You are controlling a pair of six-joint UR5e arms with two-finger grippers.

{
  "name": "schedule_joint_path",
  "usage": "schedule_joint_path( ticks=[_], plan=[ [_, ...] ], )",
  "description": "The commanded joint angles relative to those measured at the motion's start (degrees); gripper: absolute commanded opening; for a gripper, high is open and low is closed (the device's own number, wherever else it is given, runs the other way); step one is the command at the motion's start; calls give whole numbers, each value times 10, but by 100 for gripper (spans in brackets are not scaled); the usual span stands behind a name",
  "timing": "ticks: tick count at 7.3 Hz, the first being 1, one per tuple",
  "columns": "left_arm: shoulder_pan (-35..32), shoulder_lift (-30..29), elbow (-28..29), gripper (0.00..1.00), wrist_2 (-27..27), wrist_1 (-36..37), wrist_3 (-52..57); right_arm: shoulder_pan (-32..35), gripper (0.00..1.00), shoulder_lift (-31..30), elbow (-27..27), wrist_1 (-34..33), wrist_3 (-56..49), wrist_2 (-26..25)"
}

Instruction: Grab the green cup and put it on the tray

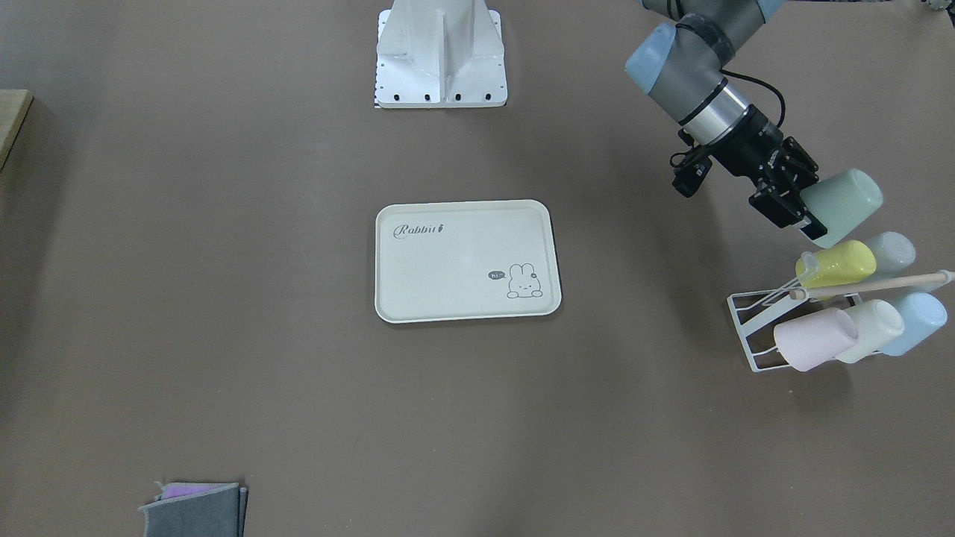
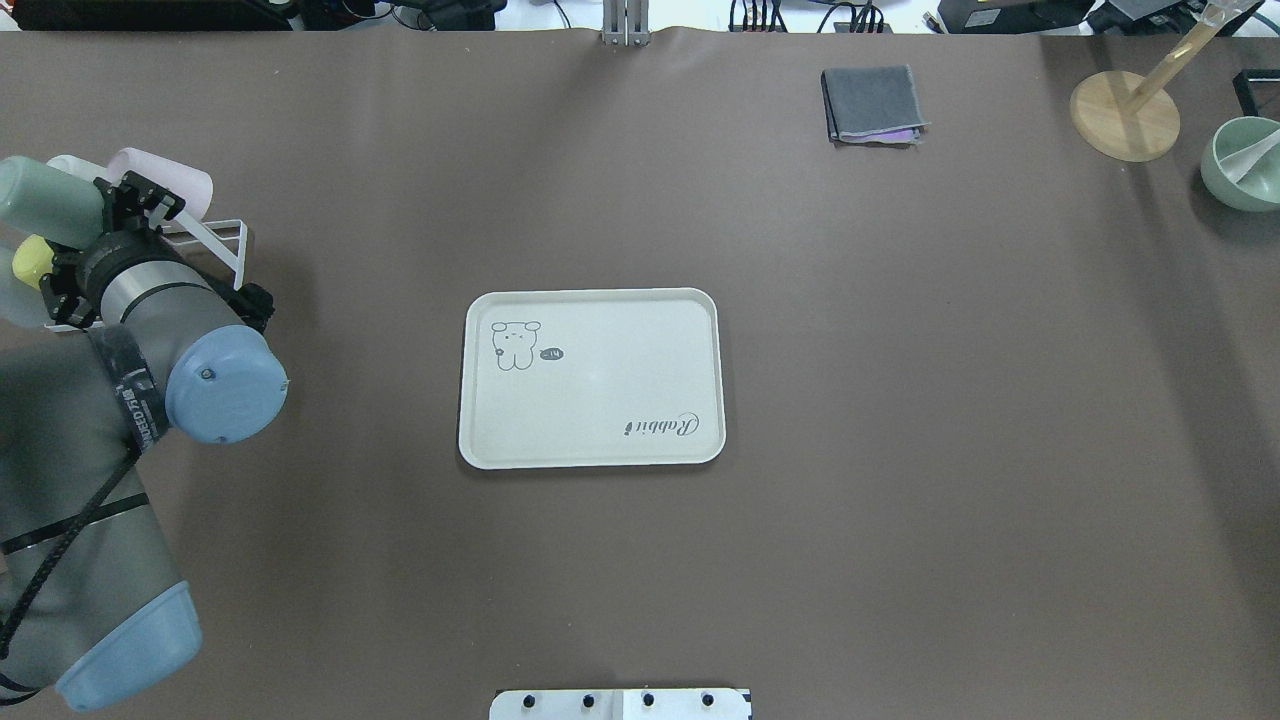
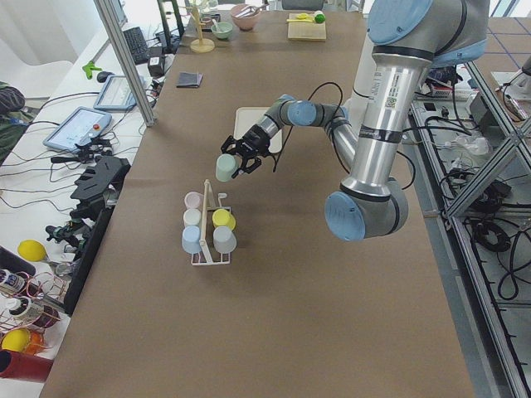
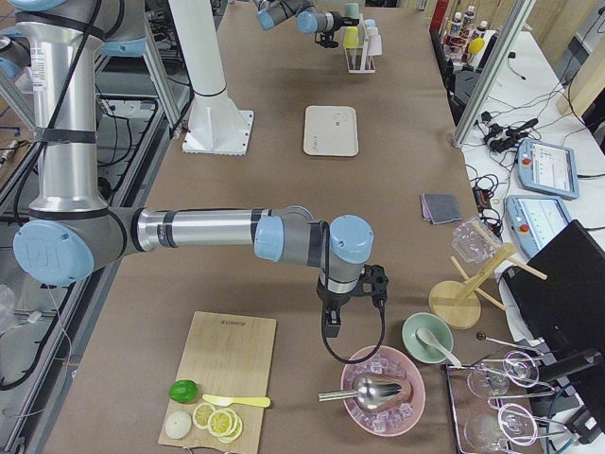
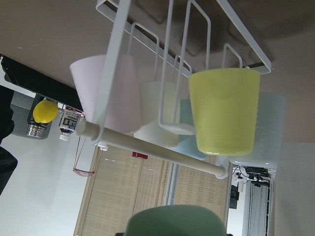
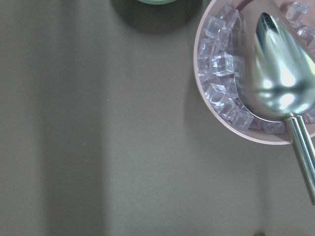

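Note:
My left gripper (image 1: 800, 203) is shut on the rim of the green cup (image 1: 844, 203) and holds it upside down in the air, just above the white cup rack (image 1: 750, 328). The cup also shows in the overhead view (image 2: 42, 198) and at the bottom edge of the left wrist view (image 5: 172, 222). The cream tray (image 1: 448, 261) with "Rabbit" script lies empty at the table's middle (image 2: 600, 390), well away from the cup. My right gripper (image 4: 333, 329) shows only in the exterior right view, beside a bowl of ice; it is open.
The rack holds a yellow cup (image 1: 839, 265), a pink cup (image 1: 813, 339), a whitish-green cup (image 1: 873, 328) and a light blue cup (image 1: 919, 319). A folded grey cloth (image 2: 870, 103), a wooden stand (image 2: 1125, 115) and a green bowl (image 2: 1245, 165) are at the far side. A pink ice bowl with a scoop (image 6: 280, 73) is under the right wrist.

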Motion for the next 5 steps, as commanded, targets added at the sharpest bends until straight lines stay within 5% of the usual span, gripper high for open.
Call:
schedule_joint_path(
  ticks=[1,5],
  plan=[
    [2,-45,0,44,-3,-55,-4,7,100,-2,-4,1,-2,-24],
    [4,-37,20,44,-8,-257,2,7,100,-6,-12,0,2,-29]
  ],
)
